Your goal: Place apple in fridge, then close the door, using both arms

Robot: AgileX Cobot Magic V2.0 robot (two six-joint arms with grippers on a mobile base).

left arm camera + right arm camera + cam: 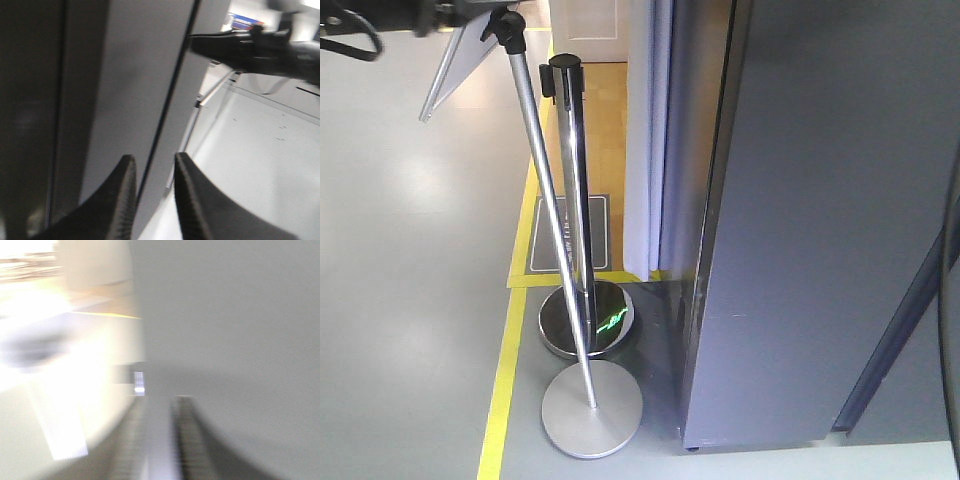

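A chrome stanchion post (576, 190) with a black cap stands upright on its mirrored round base (586, 320). Leaning across the front of that post is a thinner silver sign stand (548, 215), its flat matte disc foot (591, 408) just in front of the mirrored base. Yellow floor tape (503, 385) runs left of the base. A floor mat (567, 234) lies behind it.

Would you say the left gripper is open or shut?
Open: the left gripper shows a gap between its fingers, holding nothing.
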